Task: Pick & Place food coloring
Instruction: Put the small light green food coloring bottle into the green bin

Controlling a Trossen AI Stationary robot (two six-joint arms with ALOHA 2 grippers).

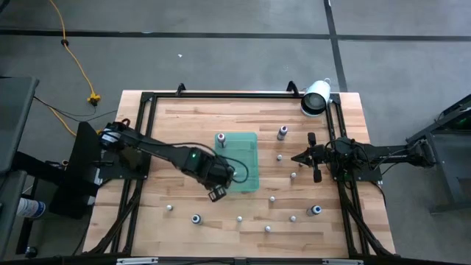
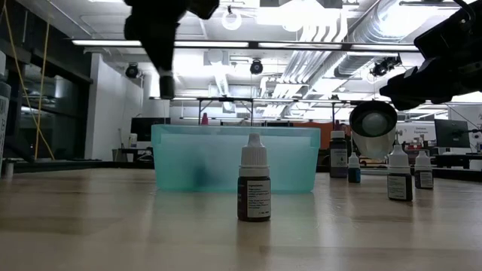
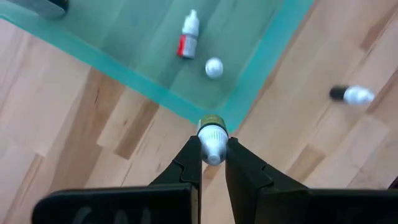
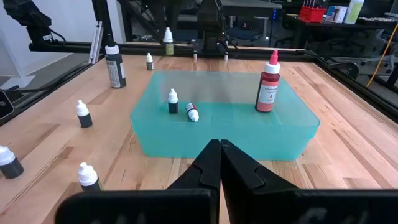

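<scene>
Wood table, green tray mid-table. Left gripper above tray corner, pinching small bottle. Right gripper beside tray, fingers closed, empty. Other bottles scattered around tray, three inside.

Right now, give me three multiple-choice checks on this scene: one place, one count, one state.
1. Where is the bottle held by the left gripper?
A. lying inside the tray
B. just outside a corner of the tray
C. above the tray's middle

2. How many bottles are in the tray?
A. one
B. three
C. five

3. The right gripper has its jaws:
A. open
B. shut on a bottle
C. shut, empty

1 B: the left wrist view shows the tray corner just beyond it.
2 B: a tall red one, a small dark one and one lying down.
3 C: the jaws meet with nothing between them.
</scene>
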